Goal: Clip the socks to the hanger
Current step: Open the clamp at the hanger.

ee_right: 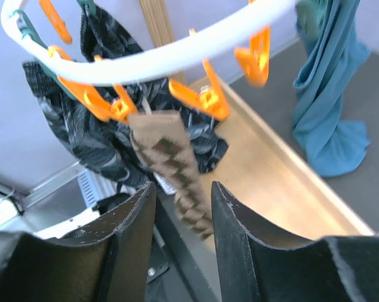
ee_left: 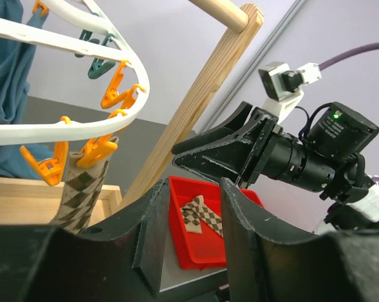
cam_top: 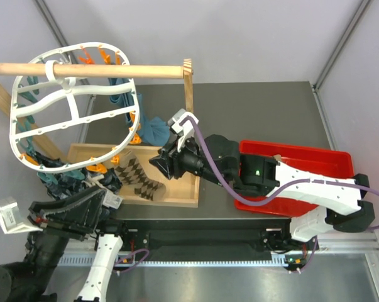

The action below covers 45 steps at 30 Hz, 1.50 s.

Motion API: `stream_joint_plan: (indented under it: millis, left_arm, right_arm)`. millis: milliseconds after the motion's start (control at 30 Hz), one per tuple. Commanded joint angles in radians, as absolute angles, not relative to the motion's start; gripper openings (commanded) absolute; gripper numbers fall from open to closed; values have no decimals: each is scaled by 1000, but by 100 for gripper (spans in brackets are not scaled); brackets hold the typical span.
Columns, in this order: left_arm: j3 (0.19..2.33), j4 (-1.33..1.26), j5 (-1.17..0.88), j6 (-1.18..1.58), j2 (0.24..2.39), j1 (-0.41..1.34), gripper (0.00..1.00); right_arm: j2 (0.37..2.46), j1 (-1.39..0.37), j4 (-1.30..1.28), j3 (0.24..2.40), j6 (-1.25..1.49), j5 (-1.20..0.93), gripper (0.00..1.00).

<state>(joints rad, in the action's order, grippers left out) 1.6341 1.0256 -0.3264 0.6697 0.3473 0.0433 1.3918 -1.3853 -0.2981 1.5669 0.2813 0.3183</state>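
The white oval hanger hangs from a wooden rod, its rim lined with orange and teal pegs. One argyle sock hangs from an orange peg on the lower rim; in the right wrist view this sock dangles just beyond my right gripper, which is open and apart from it. The right gripper points left at that sock. My left gripper is open and empty, high up near the same sock. Between its fingers I see a second sock lying in the red tray.
A wooden tray lies under the hanger. A blue cloth and dark patterned cloths hang from other pegs. The wooden rod and its post stand behind. The red tray sits at the right under the right arm.
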Motion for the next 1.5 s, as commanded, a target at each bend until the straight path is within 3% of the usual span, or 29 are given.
stream_joint_plan:
  millis: [0, 133, 267, 533, 567, 767, 1100, 1467]
  left_arm:
    - [1591, 937, -351, 721, 406, 46, 41]
    - [1577, 897, -347, 735, 431, 46, 42]
    - [1603, 897, -385, 727, 497, 46, 43]
    - [1614, 873, -489, 736, 564, 46, 43]
    - [1615, 873, -514, 736, 575, 46, 43]
    - [1637, 906, -627, 719, 653, 46, 43]
    - [1667, 946, -753, 718, 735, 46, 41]
    - [1402, 638, -628, 989, 539, 46, 40]
  right_arm:
    - [1417, -1390, -212, 1657, 141, 337, 40]
    - [1450, -1388, -122, 1658, 3, 336, 43]
    - [1480, -1365, -83, 1649, -138, 276, 59]
    - [1468, -1269, -8, 1565, -179, 23, 70]
    - [1465, -1250, 20, 1557, -181, 6, 75]
    - [1448, -1190, 127, 1463, -176, -146, 71]
    - [1499, -1180, 190, 1463, -183, -184, 64]
    - [1545, -1173, 225, 1486, -167, -192, 57]
